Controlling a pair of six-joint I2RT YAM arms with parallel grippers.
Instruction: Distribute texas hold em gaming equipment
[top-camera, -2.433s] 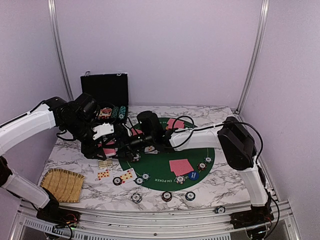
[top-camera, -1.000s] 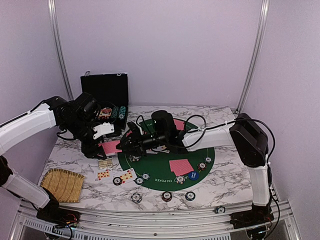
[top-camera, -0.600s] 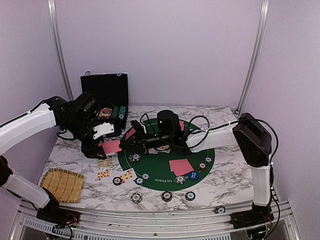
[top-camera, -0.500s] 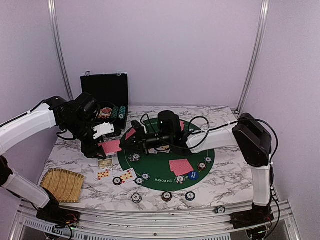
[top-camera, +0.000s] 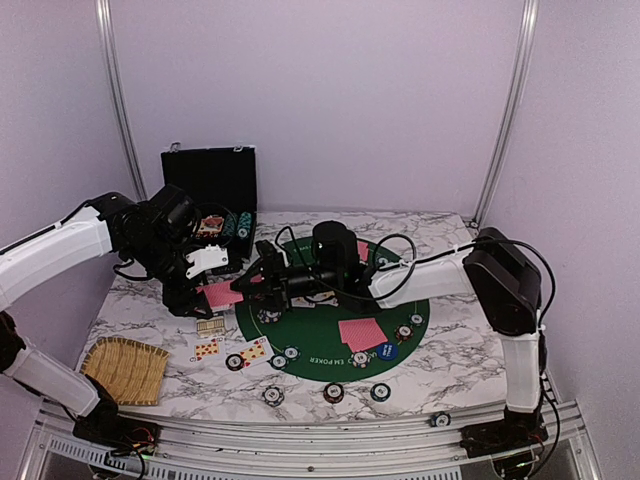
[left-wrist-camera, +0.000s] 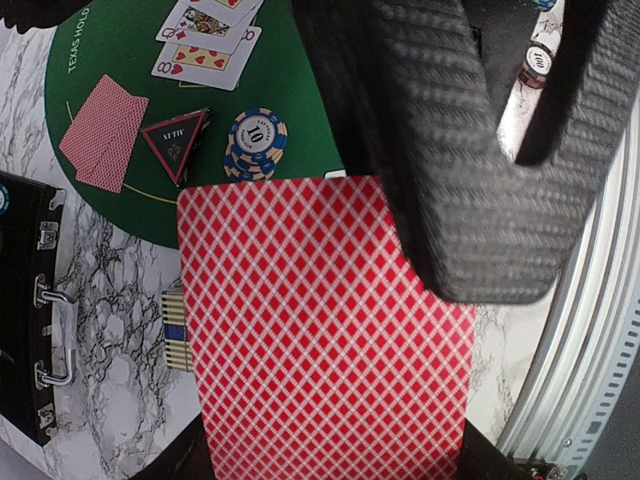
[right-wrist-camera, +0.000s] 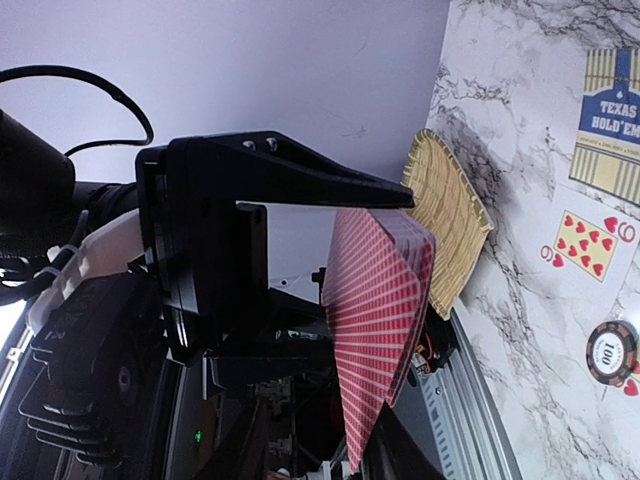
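Red-backed playing cards (left-wrist-camera: 320, 340) sat as a stack pinched in the clamped left gripper (top-camera: 212, 292), held out just ahead of the right gripper (top-camera: 258, 278), likely so it could draw one card to deal; the right gripper's jaws were partly open.

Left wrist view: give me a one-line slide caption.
Left gripper holds a red-backed card deck; green felt, triangular marker and chip stack lie beyond.
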